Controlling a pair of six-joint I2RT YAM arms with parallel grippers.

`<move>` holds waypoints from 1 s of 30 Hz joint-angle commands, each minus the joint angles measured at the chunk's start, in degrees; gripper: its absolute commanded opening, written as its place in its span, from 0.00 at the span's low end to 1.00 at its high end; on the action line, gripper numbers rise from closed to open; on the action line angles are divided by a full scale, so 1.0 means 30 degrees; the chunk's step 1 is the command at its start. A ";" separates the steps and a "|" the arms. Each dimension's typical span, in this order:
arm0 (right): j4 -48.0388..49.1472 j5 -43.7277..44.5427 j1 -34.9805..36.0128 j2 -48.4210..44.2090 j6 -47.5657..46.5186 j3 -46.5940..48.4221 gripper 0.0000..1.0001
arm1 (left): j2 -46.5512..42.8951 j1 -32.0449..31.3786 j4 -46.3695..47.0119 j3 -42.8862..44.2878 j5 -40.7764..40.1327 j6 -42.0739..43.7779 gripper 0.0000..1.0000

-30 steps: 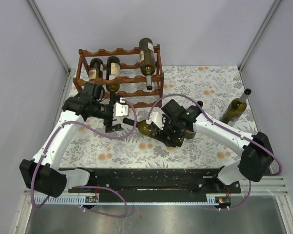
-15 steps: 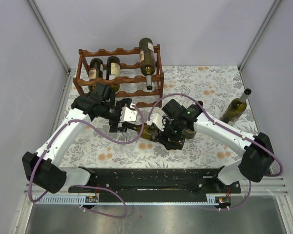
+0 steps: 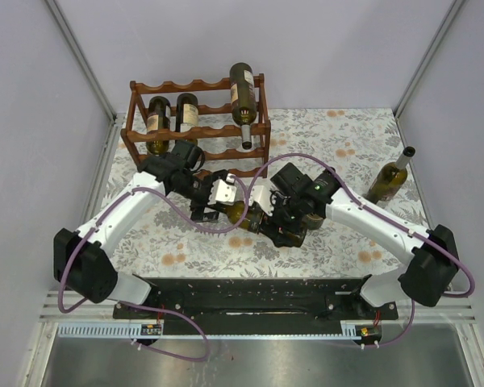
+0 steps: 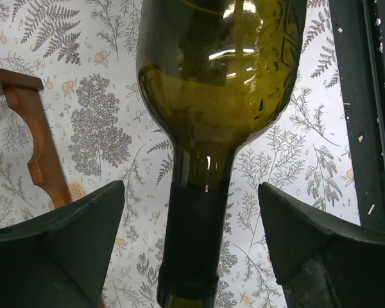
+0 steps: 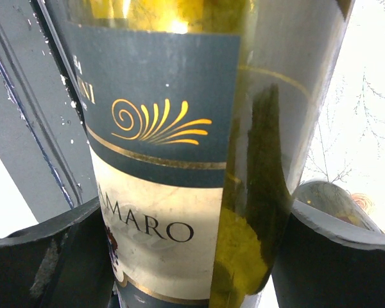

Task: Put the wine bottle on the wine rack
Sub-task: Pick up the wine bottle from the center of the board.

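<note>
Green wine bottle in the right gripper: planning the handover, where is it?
Top view: the green glass wine bottle is mid-table before the reddish-brown wooden rack, body in the right gripper, neck inside the open left gripper.

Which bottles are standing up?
The bottle at far right and one partly hidden behind the right arm. Both stand upright; three racked bottles lie in the wine rack, and the held bottle lies sideways in the right gripper.

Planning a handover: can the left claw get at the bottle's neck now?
Probably yes. The open left claw straddles the neck, with clear gaps on both sides. The right claw holds the bottle by its body.
</note>
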 commanded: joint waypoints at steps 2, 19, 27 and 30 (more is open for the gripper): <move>0.1206 -0.0906 0.0099 -0.1514 0.0202 0.0946 0.00 | 0.0314 -0.0080 0.0349 -0.0177 0.1560 0.0089 0.86; 0.1440 -0.1871 -0.0164 -0.1515 0.0349 0.0448 0.00 | 0.0199 -0.0490 0.2308 -0.0791 0.2469 -0.0846 0.83; 0.0475 -0.4095 -0.0692 -0.1340 -0.0207 0.0740 0.00 | -0.0447 -0.0520 0.3482 -0.1378 0.3083 -0.0642 0.76; -0.0169 -0.4917 -0.0809 -0.0989 -0.0353 0.1150 0.00 | -0.0769 -0.0666 0.4069 -0.1817 0.3054 -0.0322 0.73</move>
